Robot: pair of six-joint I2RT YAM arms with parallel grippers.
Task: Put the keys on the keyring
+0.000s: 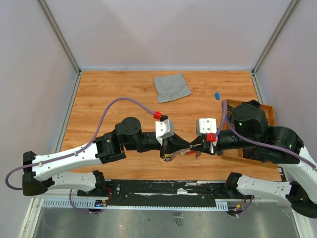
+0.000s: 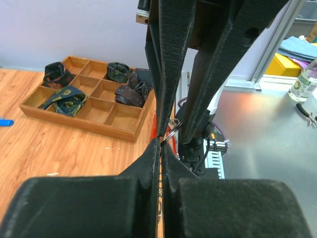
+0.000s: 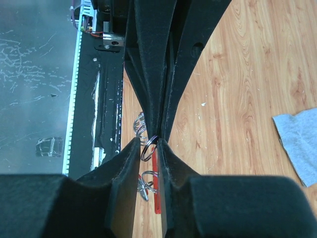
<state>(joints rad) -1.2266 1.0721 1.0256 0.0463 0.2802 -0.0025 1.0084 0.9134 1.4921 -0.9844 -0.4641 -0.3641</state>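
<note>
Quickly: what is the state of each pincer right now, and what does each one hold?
Left pincer: shut on the small silvery ring.
Right pincer: slightly open, the same ring in its gap; grip cannot be told.

Arms: white shells, black joints on left arm (image 1: 64, 159) and right arm (image 1: 277, 187)
Cables: lilac hose (image 1: 124, 100) per arm
Wrists: white blocks (image 1: 164, 129), red caps (image 1: 158, 115), perhaps connectors
left gripper (image 2: 159, 145): matte black fingers (image 2: 148, 168)

Place: robotics lab test cell.
Enclosure: white panels (image 1: 163, 29), aluminium posts (image 1: 58, 32).
Near edge: steel bench (image 2: 262, 124), exposed wiring (image 1: 104, 202).
</note>
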